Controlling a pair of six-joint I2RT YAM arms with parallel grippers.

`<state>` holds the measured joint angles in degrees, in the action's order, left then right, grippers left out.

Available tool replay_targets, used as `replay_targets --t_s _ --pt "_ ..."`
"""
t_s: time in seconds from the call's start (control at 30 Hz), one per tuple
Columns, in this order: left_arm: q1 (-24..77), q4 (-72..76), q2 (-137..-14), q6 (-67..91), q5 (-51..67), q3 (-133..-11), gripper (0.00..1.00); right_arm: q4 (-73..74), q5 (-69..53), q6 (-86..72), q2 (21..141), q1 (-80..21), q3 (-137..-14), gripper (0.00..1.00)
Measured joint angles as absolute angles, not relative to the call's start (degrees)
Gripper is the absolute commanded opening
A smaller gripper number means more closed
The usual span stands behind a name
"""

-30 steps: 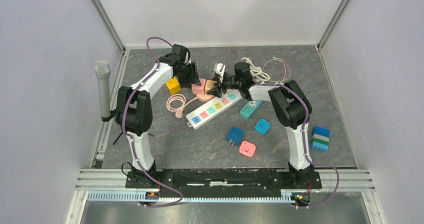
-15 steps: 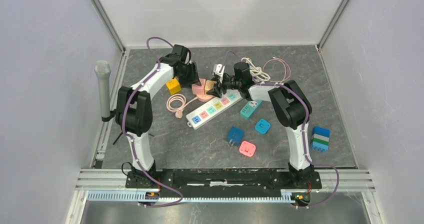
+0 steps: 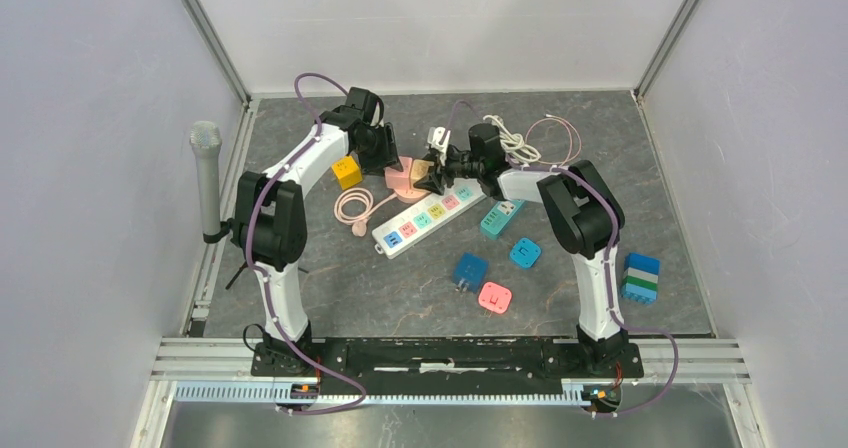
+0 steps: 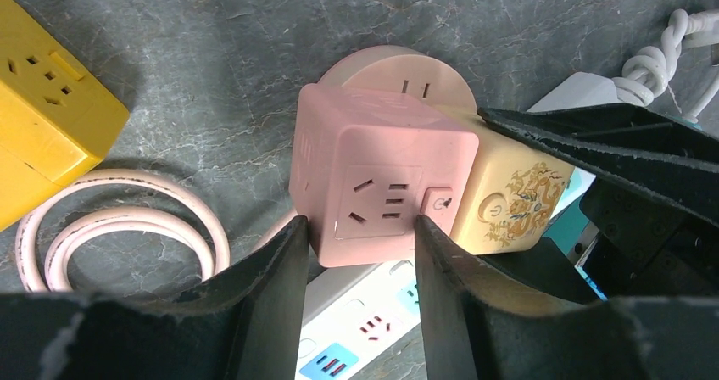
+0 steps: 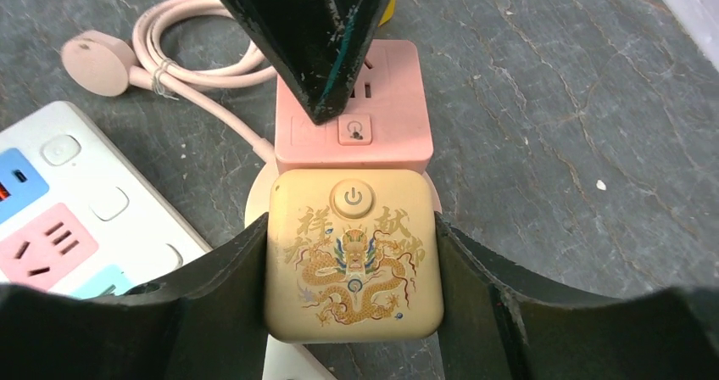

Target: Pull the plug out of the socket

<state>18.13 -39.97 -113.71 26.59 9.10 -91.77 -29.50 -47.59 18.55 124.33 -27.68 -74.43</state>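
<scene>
A pink cube socket (image 3: 396, 176) with a pink cord lies at the back middle of the mat, with a cream plug cube (image 3: 422, 177) bearing a gold dragon joined to its side. In the left wrist view the left gripper (image 4: 358, 227) is shut on the pink socket (image 4: 373, 176), its near end held between the fingers. In the right wrist view the right gripper (image 5: 352, 265) is shut on the cream plug (image 5: 352, 261), one finger on each side, still against the pink socket (image 5: 381, 134).
A white power strip (image 3: 425, 218) lies just in front of the two cubes. A yellow cube (image 3: 347, 171), a coiled pink cord (image 3: 352, 208), a teal adapter (image 3: 500, 218), blue cubes (image 3: 468, 270), a pink cube (image 3: 494, 296), a brick stack (image 3: 640, 278), white cables (image 3: 515, 143) and a microphone (image 3: 206, 178) lie around.
</scene>
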Motion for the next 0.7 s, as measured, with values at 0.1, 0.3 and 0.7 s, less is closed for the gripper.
replay_targets --t_s 0.1,0.3,0.7 --pt "18.13 -40.32 -113.91 26.70 8.95 -92.01 0.49 -26.61 -45.36 21.50 123.26 -28.47 -74.46 0.00" --pt "18.13 -40.36 -113.91 26.74 8.84 -92.18 0.49 -29.30 -47.75 12.88 124.40 -26.50 -75.00 0.00" --pt "18.20 -41.41 -114.24 26.72 8.03 -92.53 0.47 -16.43 -41.95 26.33 121.89 -29.61 -77.87 0.00"
